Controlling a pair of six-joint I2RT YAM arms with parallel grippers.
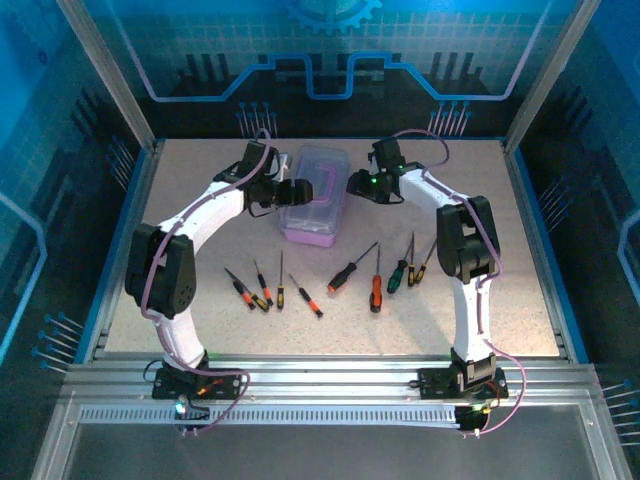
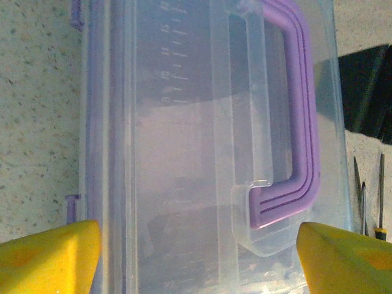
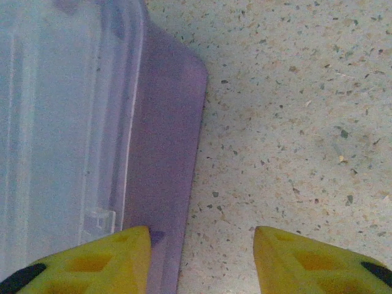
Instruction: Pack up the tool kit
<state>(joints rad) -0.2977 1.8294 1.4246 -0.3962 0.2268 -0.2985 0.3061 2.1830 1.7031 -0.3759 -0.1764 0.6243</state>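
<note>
The tool kit's purple case (image 1: 315,200) lies shut at the table's middle back, its clear lid and purple handle (image 2: 303,122) facing up. My left gripper (image 1: 297,192) is open over the lid (image 2: 184,153), one yellow fingertip near each long edge. At the case's right side my right gripper (image 1: 358,184) is open: its left finger (image 3: 104,257) is over the purple rim (image 3: 171,153), its right finger over bare table, nothing between them. Several screwdrivers (image 1: 343,276) with orange-black, red and green handles lie loose in a row in front of the case.
The speckled table (image 1: 520,250) is ringed by an aluminium frame with blue panels. Two purple latches (image 2: 72,205) sit on the case's left edge. Thin screwdriver shafts (image 2: 380,196) lie on the table just past the case's handle side.
</note>
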